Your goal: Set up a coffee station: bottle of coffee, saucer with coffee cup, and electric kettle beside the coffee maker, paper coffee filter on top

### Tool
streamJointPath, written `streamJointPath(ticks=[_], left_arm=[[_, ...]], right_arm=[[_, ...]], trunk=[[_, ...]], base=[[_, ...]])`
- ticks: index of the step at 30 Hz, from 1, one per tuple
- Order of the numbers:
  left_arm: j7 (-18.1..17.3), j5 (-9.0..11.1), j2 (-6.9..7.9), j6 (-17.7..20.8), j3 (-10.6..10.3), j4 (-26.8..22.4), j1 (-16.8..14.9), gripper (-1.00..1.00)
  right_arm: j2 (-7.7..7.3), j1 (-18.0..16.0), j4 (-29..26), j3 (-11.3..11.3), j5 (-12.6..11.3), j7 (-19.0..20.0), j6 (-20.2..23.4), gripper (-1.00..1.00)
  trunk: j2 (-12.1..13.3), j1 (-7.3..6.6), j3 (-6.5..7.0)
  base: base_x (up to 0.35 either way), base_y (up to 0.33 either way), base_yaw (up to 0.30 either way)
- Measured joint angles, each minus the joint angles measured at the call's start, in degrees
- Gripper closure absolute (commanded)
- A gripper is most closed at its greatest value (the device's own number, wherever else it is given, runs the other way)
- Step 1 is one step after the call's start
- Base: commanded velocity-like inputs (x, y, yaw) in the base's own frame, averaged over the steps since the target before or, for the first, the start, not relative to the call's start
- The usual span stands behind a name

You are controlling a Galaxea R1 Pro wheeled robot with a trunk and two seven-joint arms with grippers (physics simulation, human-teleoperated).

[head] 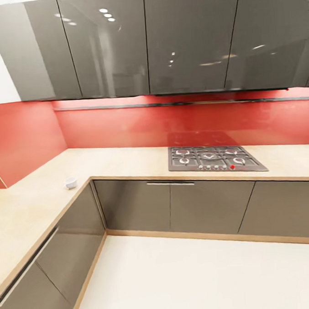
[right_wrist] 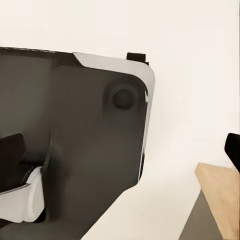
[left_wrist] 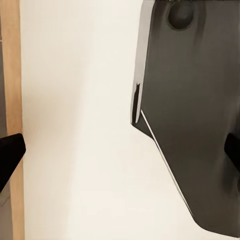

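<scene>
— While you're rolling through the kitchen like this, what have you actually got to work with, starting at your left?

— On the left run of the worktop, close to the inner corner and near the front edge, sits a small white coffee cup, upright and on its own. No saucer is under it, so that step looks undone.

— And the hands?

— Your left hand hangs low over the pale floor, beside the dark robot base. Its two fingertips sit at opposite edges of the left wrist view with nothing between them, so it's spread wide and empty. My guess is you've parked it there to keep it clear while driving.

— Further along?

— Past the corner, the back run carries a gas hob set into it, under glossy grey wall cabinets and a red backsplash. I can't pick out a coffee maker, kettle, bottle or filter on this stretch.

— Right side?

— Your right hand is likewise apart and holding nothing, one fingertip at the edge of the right wrist view, with a wooden plinth corner nearby. You'd likely need to turn and find the rest.
</scene>
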Motion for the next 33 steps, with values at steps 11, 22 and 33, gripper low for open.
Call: streamJointPath(ticks=[11, 22, 33], left_arm=[[0.0, 0.1, 0.16, 0.0, 0.1, 0.0, 0.0, -1.00], [0.0, 0.1, 0.16, -0.1, 0.1, 0.0, 0.0, -1.00], [0.0, 0.1, 0.17, -0.1, 0.1, 0.0, 0.0, -1.00]], right_arm=[[0.00, 0.0, -0.1, -0.1, 0.0, 0.0, 0.1, -1.00], [0.00, 0.0, -0.1, 0.0, 0.0, 0.0, 0.1, -1.00], [0.09, 0.0, -0.1, 0.1, 0.0, 0.0, 0.1, -1.00]], trunk=[[0.0, 0.00, 0.12], [0.0, 0.00, 0.13], [0.0, 0.00, 0.12]], base=[[0.284, -0.211, -0.017], [0.297, -0.132, 0.000], [0.334, -0.015, 0.106]])
